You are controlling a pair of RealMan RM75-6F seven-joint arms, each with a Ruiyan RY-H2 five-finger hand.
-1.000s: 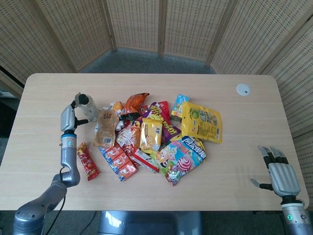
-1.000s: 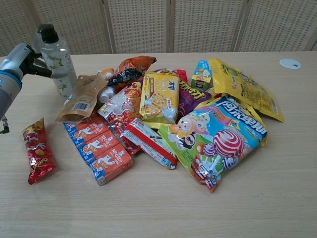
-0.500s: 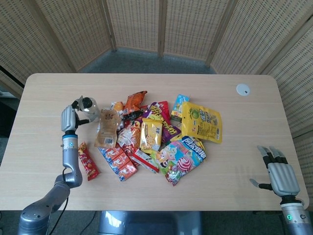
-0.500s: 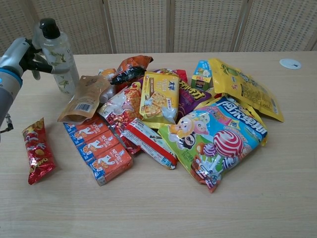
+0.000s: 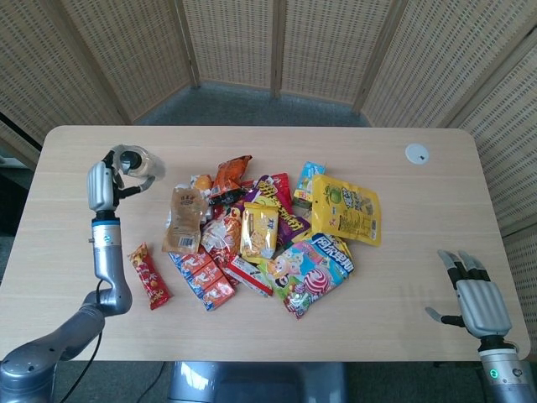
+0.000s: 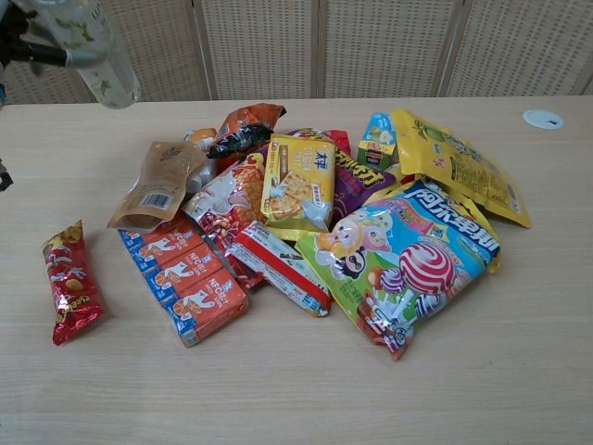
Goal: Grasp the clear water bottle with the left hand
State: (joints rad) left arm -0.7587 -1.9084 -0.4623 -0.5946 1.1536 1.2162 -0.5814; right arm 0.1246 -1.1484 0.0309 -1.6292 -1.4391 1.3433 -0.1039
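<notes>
My left hand [image 5: 102, 182] grips the clear water bottle [image 5: 136, 164], a see-through bottle with a black cap and a leaf print. The bottle hangs in the air above the table's left part, clear of the snack pile. In the chest view only its lower body [image 6: 91, 51] shows at the top left corner, with the dark fingers [image 6: 30, 48] of my left hand around it. My right hand [image 5: 481, 300] rests open near the table's front right corner, fingers spread, holding nothing.
A pile of snack packs covers the table's middle: a brown pouch [image 5: 184, 221], a red-blue box [image 6: 190, 276], a yellow bag [image 5: 346, 208], a lollipop bag [image 6: 408, 261]. A red packet [image 5: 149, 275] lies alone at front left. A white disc [image 5: 417, 153] sits at back right.
My left hand has lifted the bottle off the table and carried it almost straight up. The right hand has barely moved.
</notes>
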